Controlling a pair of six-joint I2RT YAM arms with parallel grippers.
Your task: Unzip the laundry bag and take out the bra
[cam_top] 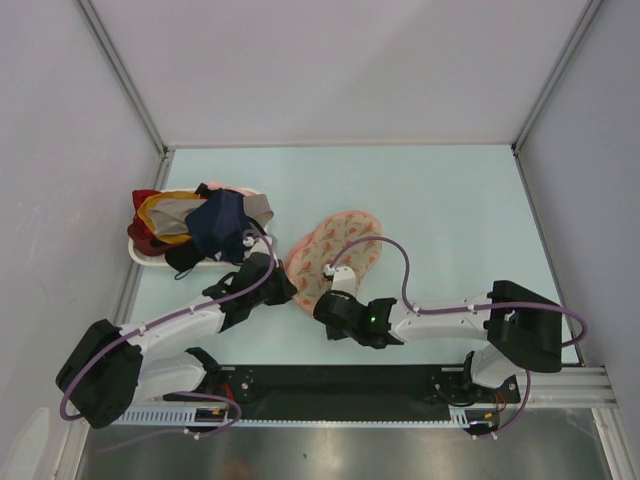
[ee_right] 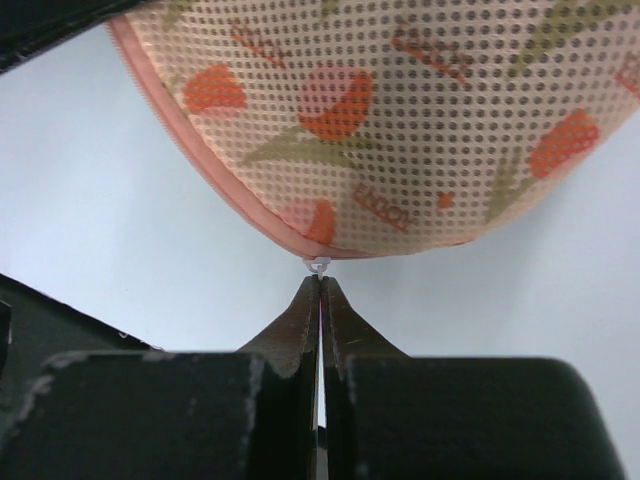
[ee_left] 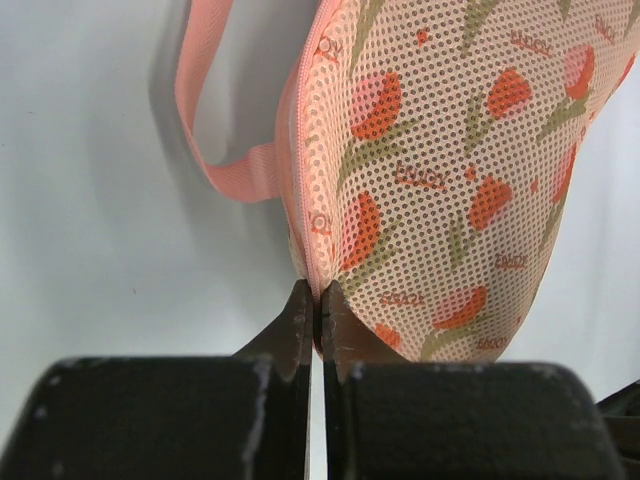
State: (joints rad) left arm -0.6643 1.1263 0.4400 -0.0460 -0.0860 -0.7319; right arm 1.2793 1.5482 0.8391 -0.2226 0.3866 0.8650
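Observation:
The laundry bag is a flat oval beige-pink mesh pouch with red-orange motifs and pink edging, lying mid-table. My left gripper is shut on the bag's near-left edge; in the left wrist view its jaws pinch the pink zip rim of the bag, with a pink loop strap beside it. My right gripper is at the bag's near edge; in the right wrist view it is shut on the small white zip pull under the bag. The bra is hidden.
A white tray at the left holds a heap of navy, red and yellow garments. Grey walls enclose the table on three sides. A black rail runs along the near edge.

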